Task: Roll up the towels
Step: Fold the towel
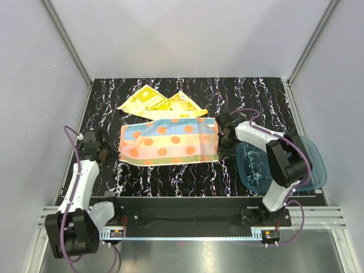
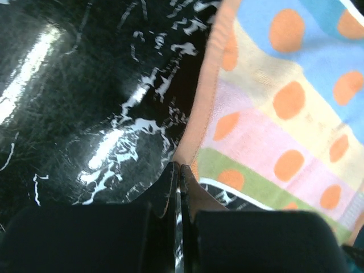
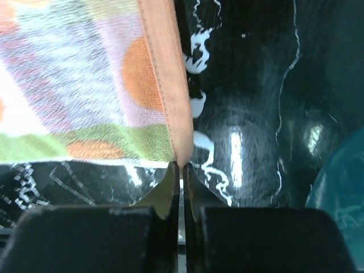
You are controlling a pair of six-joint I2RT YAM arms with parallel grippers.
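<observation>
The orange polka-dot towel [image 1: 169,141] lies spread flat in the middle of the black marbled table. The yellow patterned towel [image 1: 162,103] lies crumpled just behind it and touches its far edge. My left gripper [image 1: 112,152] is at the towel's near left corner; in the left wrist view the jaws [image 2: 180,168] are shut on the orange hem [image 2: 205,96] at that corner. My right gripper [image 1: 219,138] is at the towel's right edge; in the right wrist view the jaws [image 3: 182,166] are shut on the near right corner of the hem [image 3: 165,74].
A translucent blue plastic tray [image 1: 316,166] sits at the right of the table, partly under the right arm; its rim shows in the right wrist view [image 3: 341,182]. Grey walls with metal posts enclose the table on three sides.
</observation>
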